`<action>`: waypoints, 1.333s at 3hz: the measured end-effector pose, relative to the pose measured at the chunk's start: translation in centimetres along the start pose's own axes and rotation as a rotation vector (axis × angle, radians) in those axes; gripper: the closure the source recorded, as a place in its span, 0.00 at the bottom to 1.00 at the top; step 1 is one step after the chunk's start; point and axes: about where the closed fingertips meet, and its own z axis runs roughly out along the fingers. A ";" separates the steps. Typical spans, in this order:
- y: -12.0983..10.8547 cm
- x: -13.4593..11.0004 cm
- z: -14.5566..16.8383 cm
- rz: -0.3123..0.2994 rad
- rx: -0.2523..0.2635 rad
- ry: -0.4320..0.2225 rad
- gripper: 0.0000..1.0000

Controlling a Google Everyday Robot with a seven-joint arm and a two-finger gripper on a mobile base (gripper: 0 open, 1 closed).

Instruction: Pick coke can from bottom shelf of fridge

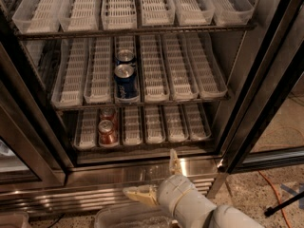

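Observation:
The fridge stands open with wire racks of white trays. On the bottom shelf, in the second tray from the left, stands a red coke can with a silver top; a second red can stands right behind it. My gripper is low in front of the stainless steel base, below and to the right of the coke can, outside the shelf. Its two cream fingers are spread wide apart and hold nothing.
Two blue soda cans stand one behind the other on the middle rack, above the red cans. A clear plastic bin sits at the bottom edge below my arm. An orange cable lies on the speckled floor at the right.

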 end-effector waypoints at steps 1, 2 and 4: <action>1.4 1.0 2.6 -0.019 0.013 -0.047 0.00; 3.1 2.3 5.6 0.002 0.009 -0.103 0.00; 5.1 3.3 10.4 0.096 0.010 -0.275 0.00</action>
